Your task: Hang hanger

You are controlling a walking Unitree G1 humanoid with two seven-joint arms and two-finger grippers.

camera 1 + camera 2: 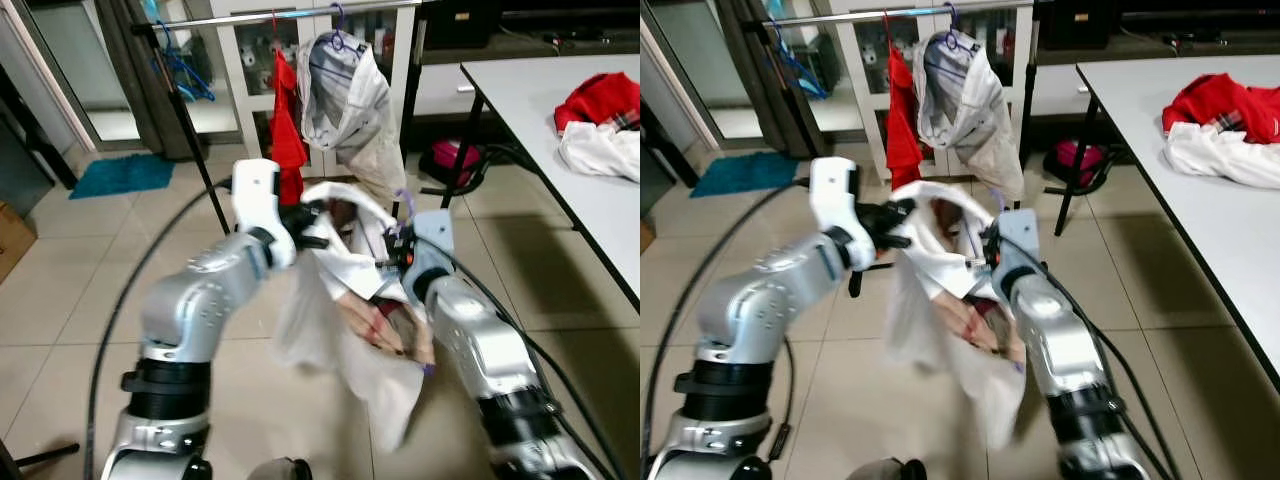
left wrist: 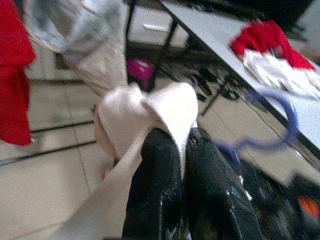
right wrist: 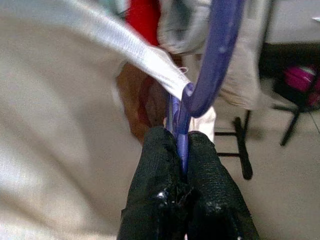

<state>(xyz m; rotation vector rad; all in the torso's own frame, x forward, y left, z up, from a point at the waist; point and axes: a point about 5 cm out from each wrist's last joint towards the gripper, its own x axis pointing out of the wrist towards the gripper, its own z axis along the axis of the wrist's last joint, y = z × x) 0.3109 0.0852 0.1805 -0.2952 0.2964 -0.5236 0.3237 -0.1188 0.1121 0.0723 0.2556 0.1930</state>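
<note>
A white garment (image 1: 345, 340) with a printed picture hangs between my two arms on a purple hanger (image 3: 215, 60), above the tiled floor. My right gripper (image 3: 181, 150) is shut on the hanger's neck just below its hook (image 1: 404, 205). My left gripper (image 2: 182, 142) is shut on a fold of the garment's shoulder (image 2: 150, 107), to the left of the hook. Beyond them stands a clothes rail (image 1: 290, 15) that carries a red garment (image 1: 287, 125) and a pale grey garment (image 1: 345, 95) on hangers.
A white table (image 1: 590, 190) with red and white clothes (image 1: 600, 125) runs along the right. A pink bag (image 1: 455, 160) and cables lie under its far end. A blue mat (image 1: 122, 173) lies at the far left, and blue hangers (image 1: 180, 65) hang on the rail's left end.
</note>
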